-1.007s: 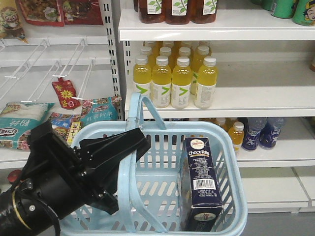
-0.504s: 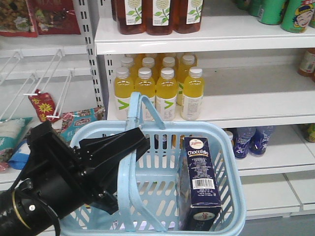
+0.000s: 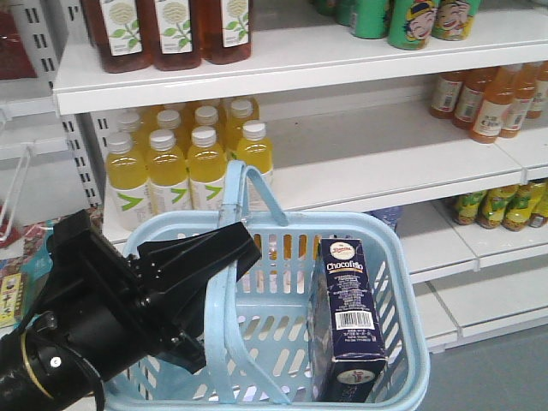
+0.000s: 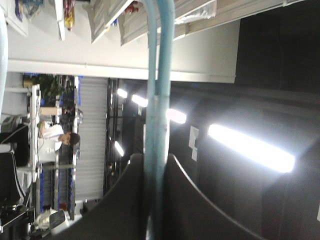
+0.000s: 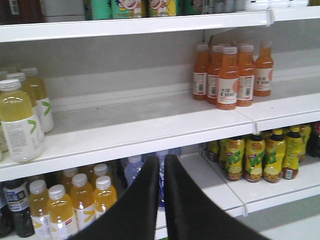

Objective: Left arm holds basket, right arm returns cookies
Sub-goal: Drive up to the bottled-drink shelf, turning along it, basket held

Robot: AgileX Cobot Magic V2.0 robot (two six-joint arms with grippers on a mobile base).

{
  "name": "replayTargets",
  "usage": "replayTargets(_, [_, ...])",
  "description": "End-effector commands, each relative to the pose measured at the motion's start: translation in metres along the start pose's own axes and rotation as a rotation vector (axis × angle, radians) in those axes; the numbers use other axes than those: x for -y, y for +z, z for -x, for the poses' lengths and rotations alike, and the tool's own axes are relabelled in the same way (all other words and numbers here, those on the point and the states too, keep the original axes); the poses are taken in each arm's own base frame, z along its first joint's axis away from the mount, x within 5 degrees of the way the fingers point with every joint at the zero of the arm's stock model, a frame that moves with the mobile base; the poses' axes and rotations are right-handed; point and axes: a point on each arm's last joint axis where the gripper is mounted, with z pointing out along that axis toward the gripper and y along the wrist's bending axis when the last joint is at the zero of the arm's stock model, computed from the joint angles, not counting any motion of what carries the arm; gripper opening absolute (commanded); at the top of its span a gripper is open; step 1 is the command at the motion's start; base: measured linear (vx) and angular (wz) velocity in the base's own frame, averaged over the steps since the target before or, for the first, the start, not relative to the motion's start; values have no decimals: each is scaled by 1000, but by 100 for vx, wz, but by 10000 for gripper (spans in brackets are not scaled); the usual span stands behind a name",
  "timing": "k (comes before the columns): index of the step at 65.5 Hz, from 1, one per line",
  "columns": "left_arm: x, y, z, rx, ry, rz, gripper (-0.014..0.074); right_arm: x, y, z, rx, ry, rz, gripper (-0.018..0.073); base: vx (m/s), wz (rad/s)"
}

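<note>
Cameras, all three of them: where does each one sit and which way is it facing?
Front view: on the robot, looking forward and down at the basket holding the cookies, shelves behind; the left arm shows.
Left wrist: looks along the left gripper, shut on the basket handle, towards ceiling lights.
Right wrist: faces the shelves; the right gripper, shut and empty, shows.
Shared: front and right wrist both see the yellow bottles and orange bottles.

Black left gripper (image 4: 154,210) fingers (image 4: 120,212) flank a light blue handle (image 4: 159,75); beyond their tips, the slotted light blue basket (image 3: 402,257) holds a navy cookies carton (image 3: 347,317) (white oval logo, striped barcode).
</note>
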Motion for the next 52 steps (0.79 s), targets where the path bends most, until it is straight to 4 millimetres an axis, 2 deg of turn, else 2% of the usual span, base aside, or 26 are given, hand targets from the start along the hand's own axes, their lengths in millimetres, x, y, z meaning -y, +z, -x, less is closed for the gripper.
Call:
replayTargets(1, [25, 2, -6, -45, -1, -176, 0, 0, 0, 1, 69, -8, -3, -6, 3, -40])
replayTargets(52, [25, 2, -6, -45, -1, -176, 0, 0, 0, 1, 69, -8, -3, -6, -1, -45])
